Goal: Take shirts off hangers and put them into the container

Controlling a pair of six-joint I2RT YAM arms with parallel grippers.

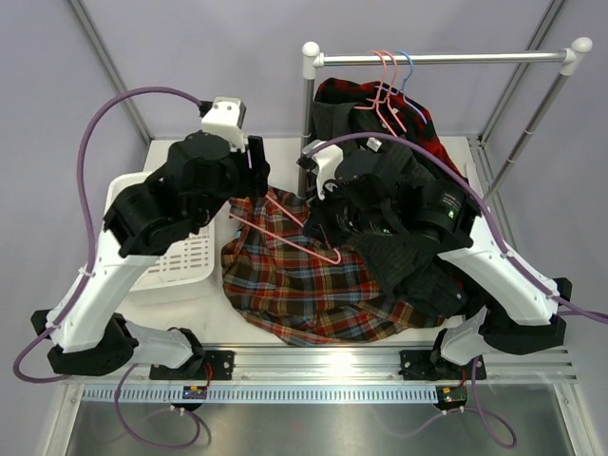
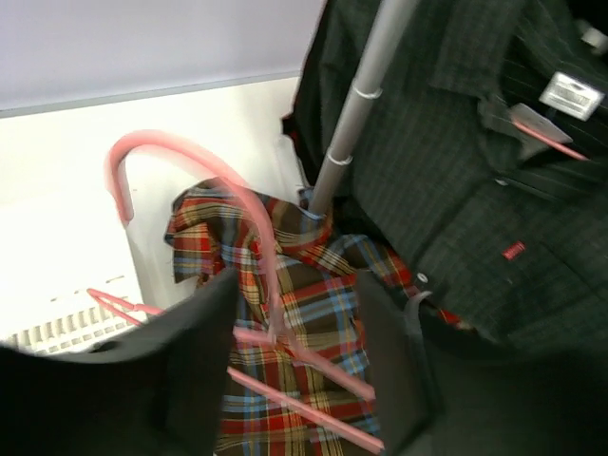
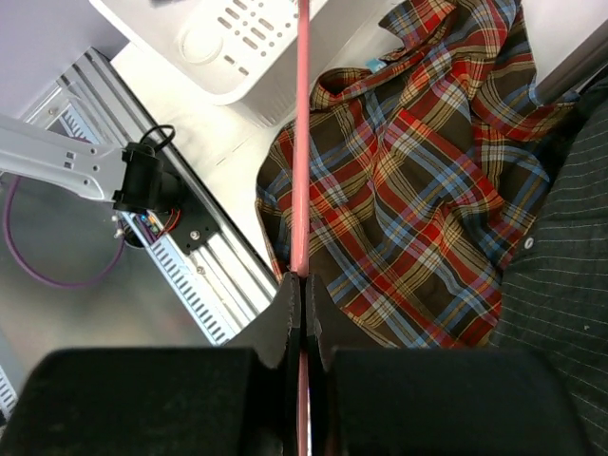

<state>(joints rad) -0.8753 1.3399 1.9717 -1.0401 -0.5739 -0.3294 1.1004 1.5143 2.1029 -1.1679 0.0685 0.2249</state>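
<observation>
The red-green-cream plaid shirt lies crumpled on the table, off its hanger. A pink wire hanger hangs just above it. My right gripper is shut on one straight wire of that hanger. My left gripper is open; its fingers stand on either side of the hanger's neck without pinching it. The white slotted container sits left of the plaid shirt. A charcoal pinstriped shirt lies under my right arm.
A metal rail stands at the back, its post close to my left gripper. Pink hangers and a blue hanger hang on it with a red-and-black check shirt. The aluminium base rail runs along the near edge.
</observation>
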